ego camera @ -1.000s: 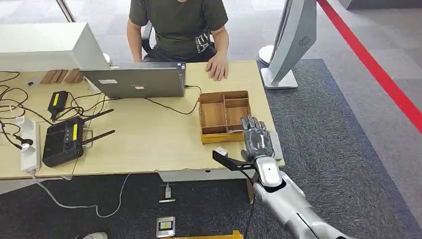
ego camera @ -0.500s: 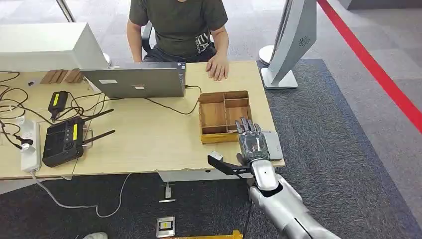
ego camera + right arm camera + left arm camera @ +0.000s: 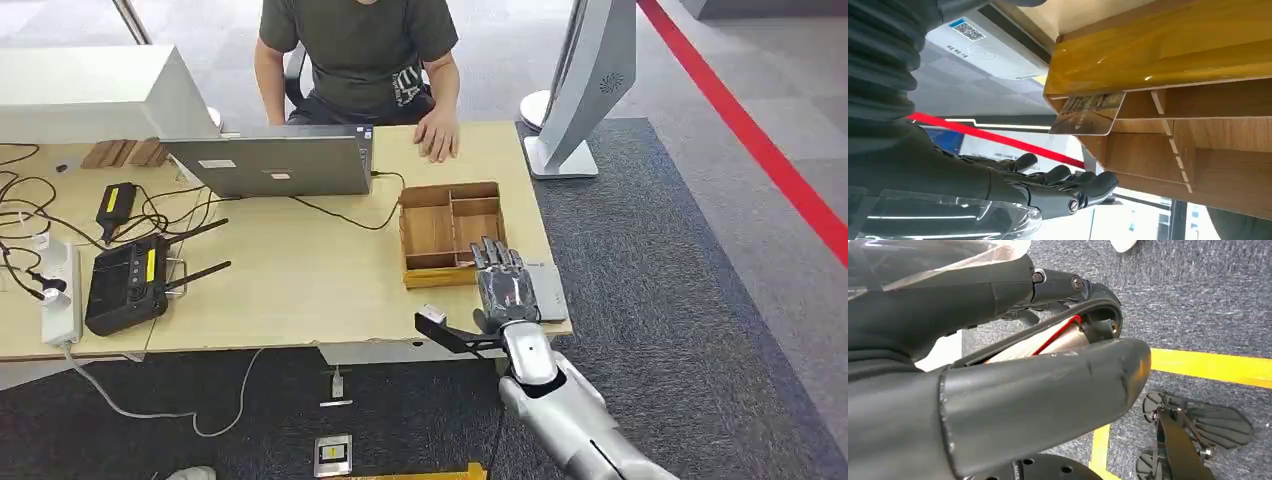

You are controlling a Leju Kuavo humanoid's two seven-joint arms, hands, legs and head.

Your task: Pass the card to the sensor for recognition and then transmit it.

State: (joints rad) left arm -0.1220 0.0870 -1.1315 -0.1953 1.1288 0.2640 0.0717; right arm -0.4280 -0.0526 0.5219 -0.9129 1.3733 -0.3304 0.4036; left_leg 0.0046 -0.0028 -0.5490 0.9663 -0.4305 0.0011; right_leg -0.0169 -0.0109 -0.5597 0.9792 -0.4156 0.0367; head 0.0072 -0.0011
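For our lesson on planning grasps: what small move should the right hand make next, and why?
Probably reach forward and pinch the card, which sticks out at the edge of the wooden tray. The right hand holds nothing, and its fingers are extended just short of the tray.

Light wooden table (image 3: pixel 300 290) — laptop (image 3: pixel 275 165), black router (image 3: pixel 128 282), divided wooden tray (image 3: pixel 450 232), grey sensor pad (image 3: pixel 550 282), power strip (image 3: pixel 58 290).

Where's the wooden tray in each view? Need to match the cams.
Head view: wooden tray on the table's right end, just beyond the right hand.
Right wrist view: tray seen close up from the side, a card sticking out of it.
Left wrist view: not in it; carpet and yellow floor tape.
Shared landmark: the grey card reader beside the tray.
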